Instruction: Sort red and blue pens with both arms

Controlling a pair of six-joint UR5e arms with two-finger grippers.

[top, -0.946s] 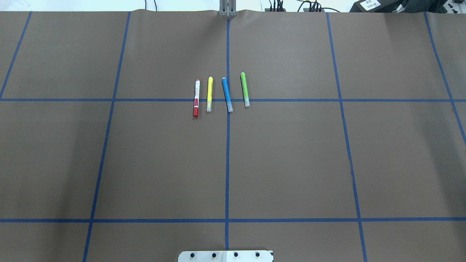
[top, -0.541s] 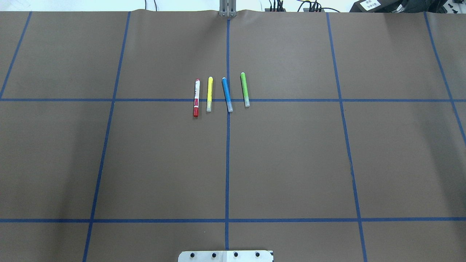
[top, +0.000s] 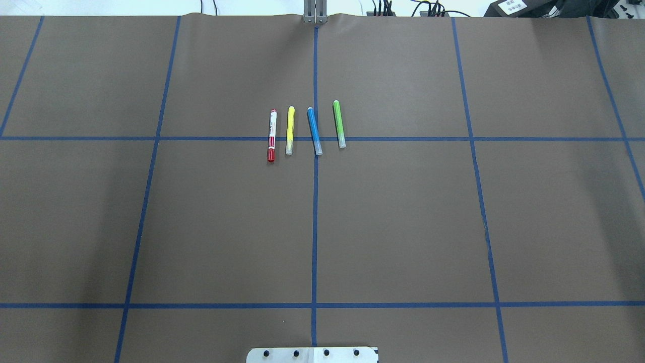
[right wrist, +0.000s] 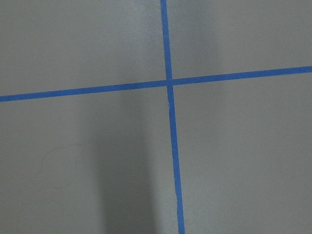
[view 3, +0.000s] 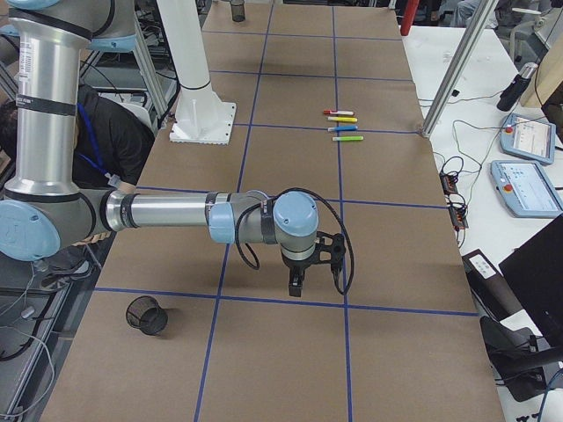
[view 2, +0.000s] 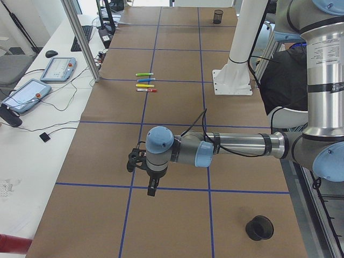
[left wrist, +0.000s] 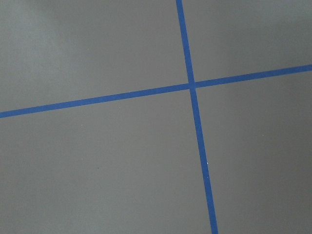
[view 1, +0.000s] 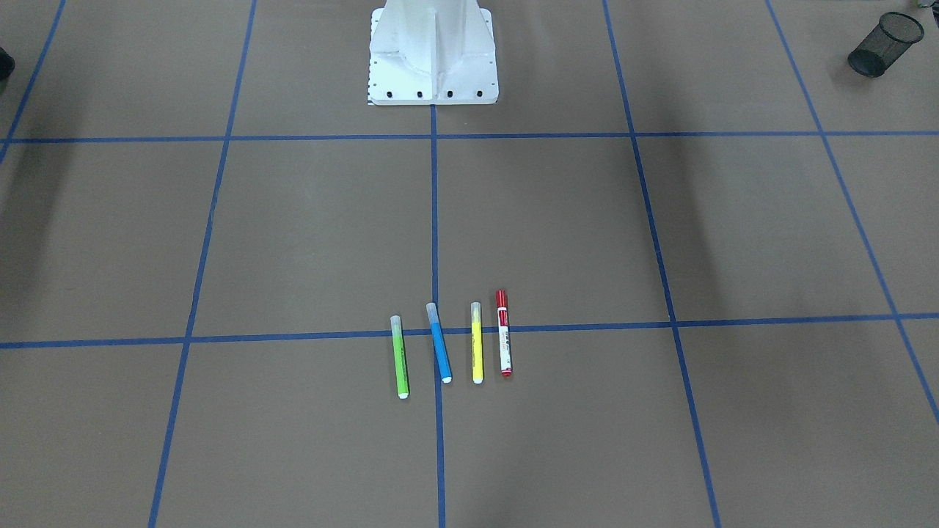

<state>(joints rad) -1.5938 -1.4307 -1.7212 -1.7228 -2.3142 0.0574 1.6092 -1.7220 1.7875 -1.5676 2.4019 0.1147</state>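
The red pen (top: 271,135), a white barrel with a red cap, lies leftmost in a row of pens near the table's centre line. The blue pen (top: 314,131) lies third in that row, slightly slanted. Both also show in the front view, red pen (view 1: 503,332) and blue pen (view 1: 439,342). My left gripper (view 2: 152,188) hangs over a tape crossing far from the pens, seen only in the left side view. My right gripper (view 3: 297,286) hangs likewise at the other end, seen only in the right side view. I cannot tell whether either is open or shut.
A yellow pen (top: 290,129) and a green pen (top: 338,123) lie in the same row. A black mesh cup (view 1: 884,44) lies near one table end, another mesh cup (view 3: 146,315) near the right arm. The white pedestal (view 1: 433,51) stands at mid-table. A person (view 3: 106,132) sits behind the robot.
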